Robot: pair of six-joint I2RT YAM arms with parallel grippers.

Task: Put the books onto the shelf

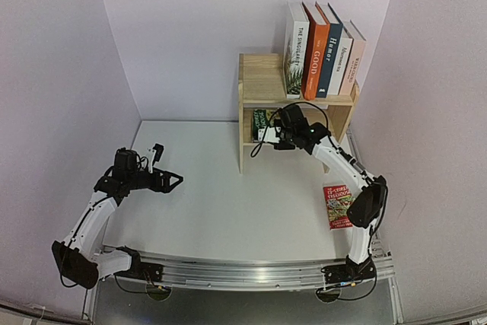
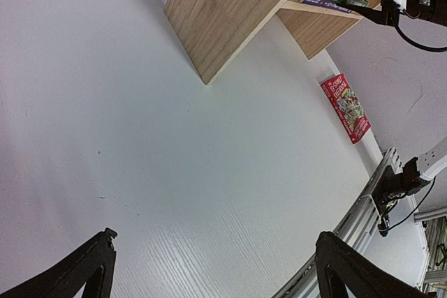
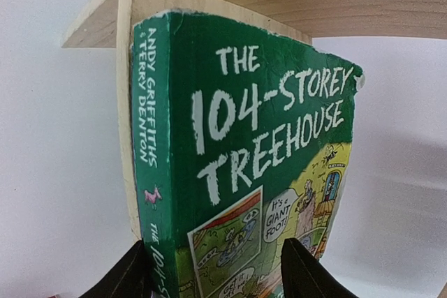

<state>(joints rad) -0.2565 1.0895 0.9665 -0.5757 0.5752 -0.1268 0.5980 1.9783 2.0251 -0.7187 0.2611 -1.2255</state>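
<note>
Across the back of the white desk (image 1: 213, 188) stands the shelf (image 1: 259, 81), pale bare wood in two tiers, set toward the right rear corner. On its top board a row of five books (image 1: 323, 47) stands upright with spines facing out, white with a leaf, orange, navy, white and pale pink. Down in the lower tier, at its left end, is the green Treehouse paperback (image 3: 258, 144). The right tool (image 3: 216, 273) has its two fingers set either side of the book's near end and, as far as I can judge, is pinching it there. From that tool the book runs straight ahead: its long axis points away into the tier, head end leading, cover turned up toward the wrist camera, spine toward the shelf's open front and head end close against the left side panel (image 3: 126, 68). Just under it, seen from the other wrist, shows a strip of what looks like a blue book (image 2: 318, 3). My guess is that the coming move is a short slide along that same axis, deeper under the top board, before letting go. One red paperback (image 1: 337, 205) lies flat on the desk, cover up, long axis running roughly from near to far, just beside the right arm's elbow, so the right arm is plainly the nearer one for it. Over on the left the left tool (image 1: 173, 180) hangs above bare desk, fingers spread wide, gripping nothing and well apart from every book.
</note>
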